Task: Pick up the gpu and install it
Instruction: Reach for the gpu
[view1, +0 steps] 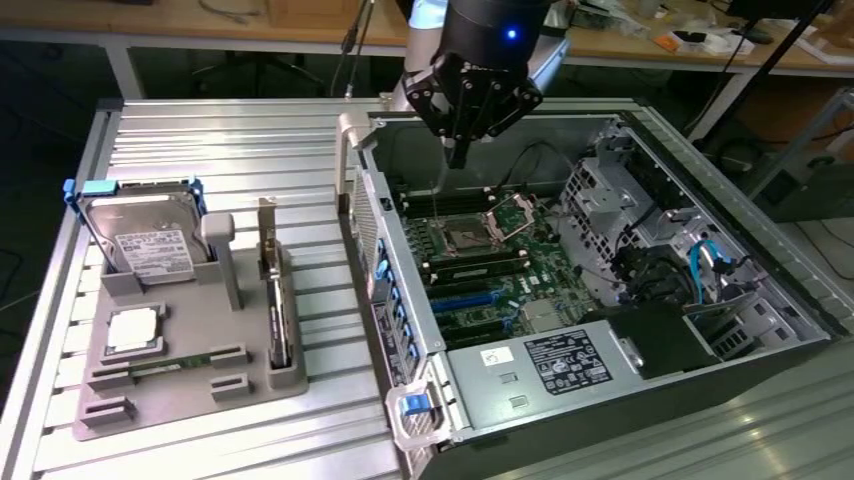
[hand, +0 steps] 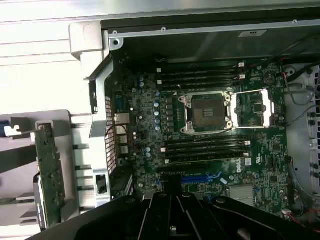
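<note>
White Dell logo (hand: 241, 168) on the motherboard (hand: 150, 125) next to memory slots, white label (view1: 150, 247) on the hard drive (view1: 134, 212) and black label (view1: 567, 360) on the power supply (view1: 514, 392) both too small to read

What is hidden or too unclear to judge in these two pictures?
The gpu fan face: exterior view, the card stands edge-on in the holder.
The motherboard past the blue slot: wrist view, the shut gripper body covers it.
The drive label text: exterior view, too small to read.
</note>
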